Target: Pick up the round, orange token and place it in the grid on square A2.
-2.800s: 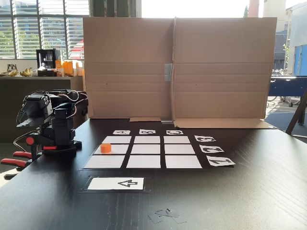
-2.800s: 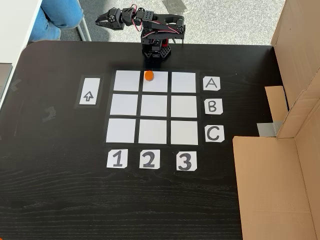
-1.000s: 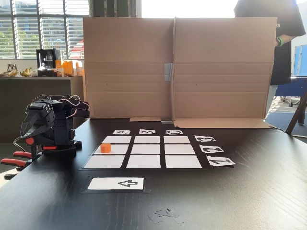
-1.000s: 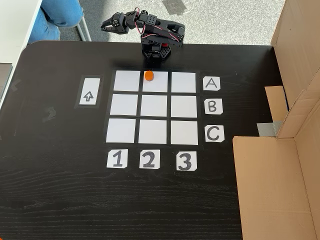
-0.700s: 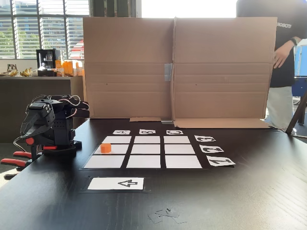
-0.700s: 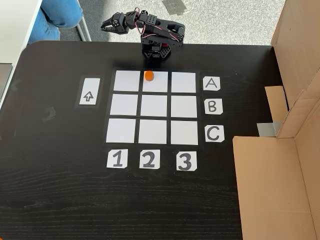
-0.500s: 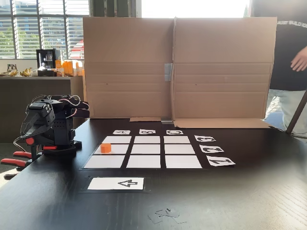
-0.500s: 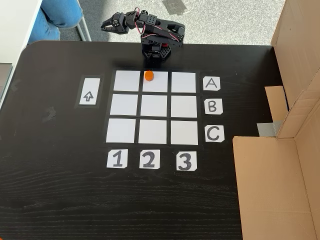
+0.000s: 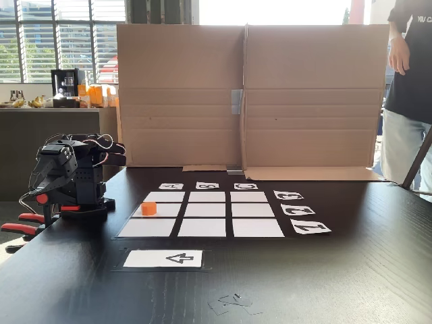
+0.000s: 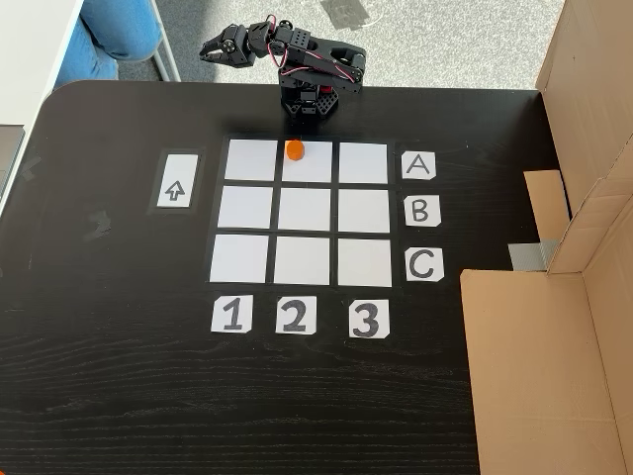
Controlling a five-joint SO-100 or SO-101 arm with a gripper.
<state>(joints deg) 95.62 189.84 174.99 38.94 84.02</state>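
token (image 10: 295, 149) on square A2 (image 10: 306, 162) | person (image 9: 407, 88) behind cardboard (image 9: 250, 94)

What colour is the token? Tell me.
Bright orange; the token shows best in the fixed view from above.

Orange token (image 10: 295, 149); white grid (image 10: 306, 211), black gaps; black table (image 10: 119, 356); brown cardboard (image 9: 250, 94)

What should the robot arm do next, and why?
Probably nothing more than rest: the token already sits on square A2, near its edge closest the arm, and the gripper is folded back off the grid, holding nothing.
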